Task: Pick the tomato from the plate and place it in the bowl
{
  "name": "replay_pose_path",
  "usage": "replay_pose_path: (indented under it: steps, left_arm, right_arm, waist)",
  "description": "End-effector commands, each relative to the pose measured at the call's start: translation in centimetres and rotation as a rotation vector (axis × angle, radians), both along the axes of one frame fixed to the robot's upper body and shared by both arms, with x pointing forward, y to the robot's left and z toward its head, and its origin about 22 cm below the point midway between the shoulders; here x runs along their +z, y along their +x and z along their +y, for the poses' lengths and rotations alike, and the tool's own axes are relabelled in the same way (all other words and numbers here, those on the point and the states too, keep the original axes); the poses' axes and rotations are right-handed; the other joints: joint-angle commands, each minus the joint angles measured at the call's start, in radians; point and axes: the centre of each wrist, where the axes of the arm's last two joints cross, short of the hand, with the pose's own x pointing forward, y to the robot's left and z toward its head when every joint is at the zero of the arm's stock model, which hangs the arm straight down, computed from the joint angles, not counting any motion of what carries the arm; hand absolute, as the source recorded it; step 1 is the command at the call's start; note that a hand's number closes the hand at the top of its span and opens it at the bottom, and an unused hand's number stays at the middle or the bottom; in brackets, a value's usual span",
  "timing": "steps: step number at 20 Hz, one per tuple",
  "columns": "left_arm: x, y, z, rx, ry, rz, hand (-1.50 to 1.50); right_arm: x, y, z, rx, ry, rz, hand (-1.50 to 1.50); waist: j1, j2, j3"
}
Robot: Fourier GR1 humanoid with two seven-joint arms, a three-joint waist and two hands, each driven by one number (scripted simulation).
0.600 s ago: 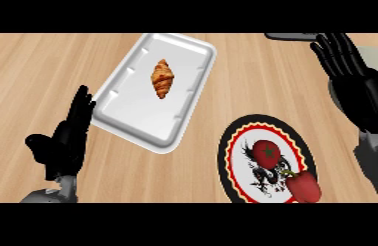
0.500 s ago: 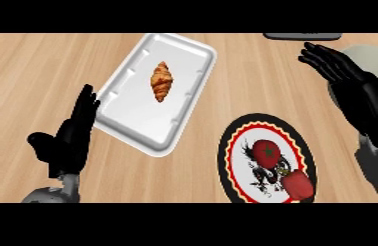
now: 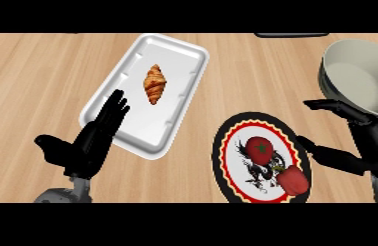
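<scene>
The right hand [image 3: 347,157] is showing at the right edge of the view, just beside the rim of the plate [image 3: 224,155]. Its fingers are extending straight toward the plate and are grasping nothing; a second dark part of the hand is reaching leftward higher up, below the bowl [image 3: 354,75]. Whether any fingertip is touching the plate rim cannot be told from this angle.

The left hand [image 3: 88,142] is resting at the lower left, released, fingers straight and pointing up, thumb spread to the left. Its fingertips are overlapping the near left edge of the white tray [image 3: 177,55] in the view.

The tomato [image 3: 260,148] is lying on the plate, near its centre, untouched by either hand. A red pepper [image 3: 291,180] is sitting on the same plate, just beside the tomato toward the lower right. The plate is carrying a red scalloped border and a black outer ring, and is sitting on the wooden worktop [image 3: 44,75].

The bowl, pale inside with a dark outer wall, is standing at the upper right, cut by the view's edge. The tray is lying at a slant at upper left, holding a croissant [image 3: 154,83] near its middle.
</scene>
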Motion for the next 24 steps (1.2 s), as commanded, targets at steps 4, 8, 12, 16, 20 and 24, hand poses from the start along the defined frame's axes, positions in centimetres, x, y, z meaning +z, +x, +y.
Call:
replay_pose_path:
  steps: [4, 8, 12, 16, 20, 24]
  left_arm:
    - [-0.6, 0.5, -1.0, -0.063, -0.036, 0.018, 0.0]
    - [0.1, 0.9, -0.7, -0.077, -0.034, -0.001, 0.0]
    - [-0.6, 0.4, -0.8, -0.086, -0.024, 0.012, 0.0]
    - [-0.7, 1.4, -1.5, -0.105, -0.032, 0.001, 0.0]
    - [0.0, 1.7, -1.2, -0.116, -0.036, 0.008, 0.0]
    - [0.3, 2.2, 0.5, -0.11, -0.043, 0.01, 0.0]
  right_arm:
    - [-0.9, -5.5, 3.1, 0.191, -0.243, -0.079, -1.5]
    - [3.6, -4.8, 2.2, 0.042, -0.575, -0.075, -1.5]
    - [6.5, -6.5, 4.0, -0.041, -0.715, 0.057, -1.5]
    - [8.1, -5.9, 6.8, -0.073, -0.82, 0.203, -1.5]
    - [8.2, -6.3, 10.7, -0.066, -0.851, 0.34, -1.5]
    - [8.4, -5.1, 12.7, -0.086, -0.869, 0.453, -1.5]
  waist:
    - [0.016, -0.002, 0.002]
    - [0.011, -0.007, -0.002]
    - [0.016, -0.006, -0.002]
    - [0.048, 0.005, -0.001]
    - [0.062, 0.005, 0.0]
    - [0.054, 0.004, 0.002]
